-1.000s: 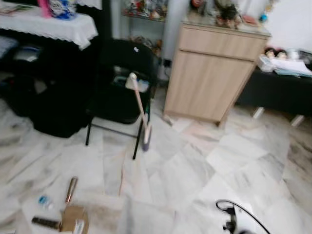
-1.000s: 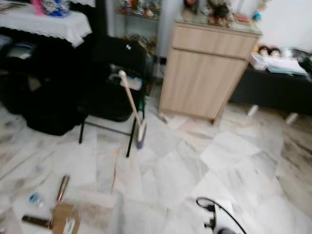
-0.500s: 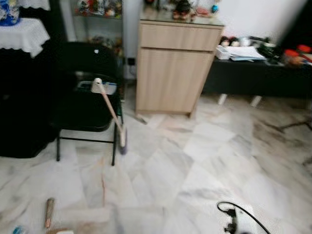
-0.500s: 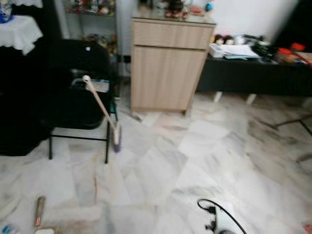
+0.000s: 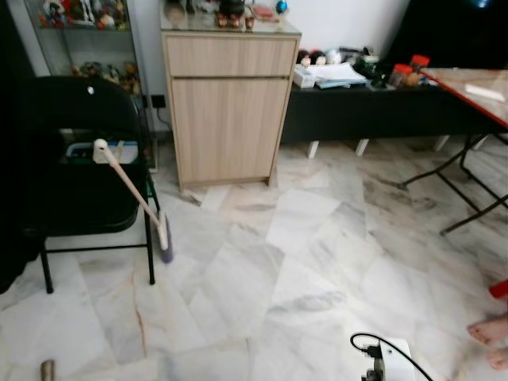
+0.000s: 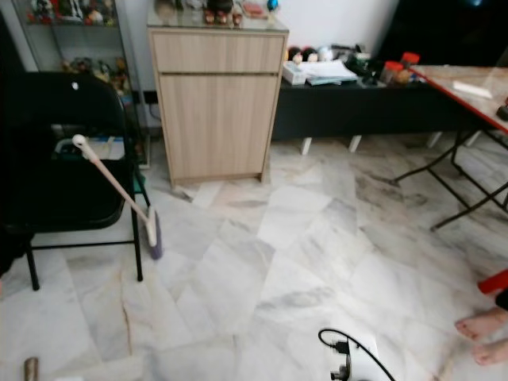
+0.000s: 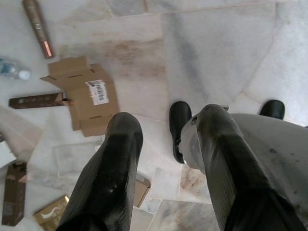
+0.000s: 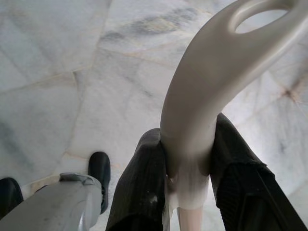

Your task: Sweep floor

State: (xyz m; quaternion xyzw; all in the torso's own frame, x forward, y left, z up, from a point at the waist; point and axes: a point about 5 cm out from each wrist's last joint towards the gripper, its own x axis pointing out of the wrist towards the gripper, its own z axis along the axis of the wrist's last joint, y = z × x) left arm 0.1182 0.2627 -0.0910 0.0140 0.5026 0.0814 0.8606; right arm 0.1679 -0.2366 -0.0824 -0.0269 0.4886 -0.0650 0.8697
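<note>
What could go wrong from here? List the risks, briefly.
The black cable loops out from the white housing on the right arm; a move could snag it. A person's bare feet stand at the right, perhaps within a swing. The pale-handled broom only leans on the black folding chair; a nudge may topple it, while the right pincer is shut on a cream plastic loop handle.

Person's bare feet (image 6: 482,337) cut off at frame edge

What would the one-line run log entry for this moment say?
phase: sweep prep | right gripper: shut on cream handle | left gripper: open, over cardboard box | broom: leaning on black chair
</note>
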